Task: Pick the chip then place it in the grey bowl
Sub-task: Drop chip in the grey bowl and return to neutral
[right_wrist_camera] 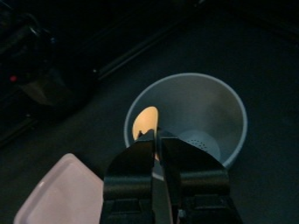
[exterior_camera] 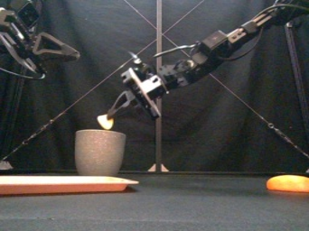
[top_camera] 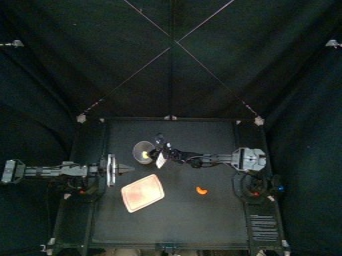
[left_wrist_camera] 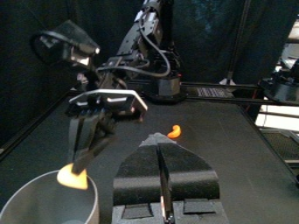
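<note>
A small black table [top_camera: 201, 225] sits inside a booth of black curtains, seen from above and from table height.

The right arm [top_camera: 214, 157] comes in from 3 o'clock and reaches past the middle of the table, toward 11 o'clock. The left arm [top_camera: 47, 171] rests at the table's 9 o'clock edge, raised well above the surface. The jaws of the left gripper [left_wrist_camera: 166, 150] are pressed together, with only a thin line between them and nothing held.

A flat pink tray [top_camera: 142, 193] lies at about 8 o'clock from the table's centre. A tall grey speckled cup [exterior_camera: 101, 153] stands upright at about 11 o'clock, just behind the tray.

The right gripper [exterior_camera: 114, 112] hangs tilted over the cup, with its jaws clamped on the chip.

A small orange toy [top_camera: 202, 190] lies alone at about 4 o'clock, well apart from the cup and the tray.

The chip [exterior_camera: 107, 121] is a small pale yellow oval. It hangs from the fingertips just above the cup's rim, over the open mouth and not touching it.
</note>
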Controlling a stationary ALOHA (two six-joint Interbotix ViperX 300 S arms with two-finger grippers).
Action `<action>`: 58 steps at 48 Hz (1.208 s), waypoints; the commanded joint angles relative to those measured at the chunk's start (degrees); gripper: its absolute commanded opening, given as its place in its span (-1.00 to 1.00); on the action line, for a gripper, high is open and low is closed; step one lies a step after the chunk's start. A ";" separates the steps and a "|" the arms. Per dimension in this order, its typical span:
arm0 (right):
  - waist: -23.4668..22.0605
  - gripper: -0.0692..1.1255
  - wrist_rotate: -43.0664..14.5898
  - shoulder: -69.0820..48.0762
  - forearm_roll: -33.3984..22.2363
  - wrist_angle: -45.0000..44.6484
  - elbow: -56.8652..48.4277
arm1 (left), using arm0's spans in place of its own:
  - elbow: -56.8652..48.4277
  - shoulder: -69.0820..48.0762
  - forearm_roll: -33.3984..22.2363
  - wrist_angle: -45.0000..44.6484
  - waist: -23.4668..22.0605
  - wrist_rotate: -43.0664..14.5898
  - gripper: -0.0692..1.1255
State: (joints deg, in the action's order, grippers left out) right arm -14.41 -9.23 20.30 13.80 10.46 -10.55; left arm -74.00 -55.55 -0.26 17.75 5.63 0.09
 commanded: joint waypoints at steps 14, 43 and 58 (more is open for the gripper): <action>-1.93 0.36 -0.09 2.46 -3.60 -1.76 6.86 | -0.09 0.18 -0.88 0.44 0.09 0.09 -0.92; 6.59 0.35 -0.09 -24.17 -13.89 11.60 -25.75 | -1.14 0.18 -2.64 0.44 0.09 0.00 -0.92; 11.43 0.35 -0.44 -37.09 -13.71 18.37 -42.63 | -1.32 0.18 -2.64 0.44 0.18 -0.09 -0.92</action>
State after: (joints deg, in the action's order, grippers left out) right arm -3.96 -9.67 -12.57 -0.18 28.04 -50.71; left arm -75.94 -55.55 -2.81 17.75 5.63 0.09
